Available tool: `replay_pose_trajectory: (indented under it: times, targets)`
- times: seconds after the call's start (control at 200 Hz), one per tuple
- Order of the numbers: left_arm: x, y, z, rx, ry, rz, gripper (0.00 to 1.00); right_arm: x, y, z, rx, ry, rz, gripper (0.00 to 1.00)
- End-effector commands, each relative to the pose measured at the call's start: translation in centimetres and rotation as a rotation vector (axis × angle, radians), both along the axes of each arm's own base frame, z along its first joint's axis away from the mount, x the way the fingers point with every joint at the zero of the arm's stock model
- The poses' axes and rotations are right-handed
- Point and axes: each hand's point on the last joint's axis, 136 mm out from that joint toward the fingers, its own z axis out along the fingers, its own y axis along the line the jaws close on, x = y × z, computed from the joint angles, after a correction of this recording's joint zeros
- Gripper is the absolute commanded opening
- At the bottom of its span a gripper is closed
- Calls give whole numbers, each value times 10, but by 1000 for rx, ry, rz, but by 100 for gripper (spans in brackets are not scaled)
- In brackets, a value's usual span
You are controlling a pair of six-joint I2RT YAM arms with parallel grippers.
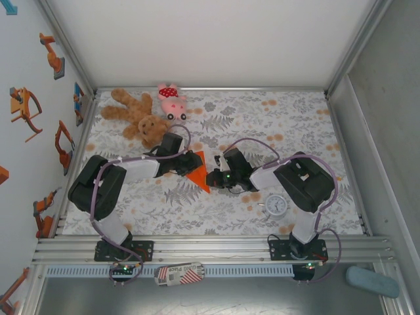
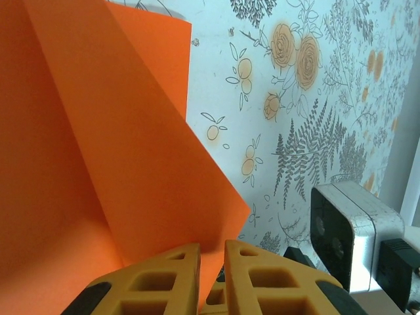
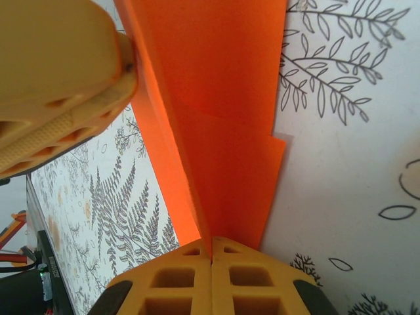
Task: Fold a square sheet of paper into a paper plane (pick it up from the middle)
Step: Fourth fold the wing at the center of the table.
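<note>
The folded orange paper (image 1: 197,176) is sitting at the middle of the surface (image 1: 295,125), between the two arms. The left hand (image 2: 211,249) is at one edge, fingers nearly touching. The right hand (image 3: 211,248) is clamping another edge, fingers pressed together.

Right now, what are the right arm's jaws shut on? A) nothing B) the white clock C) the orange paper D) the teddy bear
C: in the right wrist view the right arm's jaws meet with the orange paper pinched between them.
</note>
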Motion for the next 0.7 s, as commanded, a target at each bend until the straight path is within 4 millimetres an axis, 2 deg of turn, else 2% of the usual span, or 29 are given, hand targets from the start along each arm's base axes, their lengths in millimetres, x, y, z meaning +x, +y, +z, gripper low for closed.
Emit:
replay_pose_trajectory:
  times: [0.0, 0.325, 0.541, 0.696]
  targets:
    - [3, -5, 1, -31, 2, -16, 18, -8, -17, -28, -73, 68, -29, 1]
    - [2, -6, -7, -18, 17, -29, 16, -7, -19, -25, -63, 76, -37, 6]
    - [2, -5, -10, -13, 24, -29, 16, -6, -17, 3, -7, 37, -30, 15]
    - [4, -5, -9, -14, 26, -26, 16, -4, -23, 18, 12, 32, -61, 22]
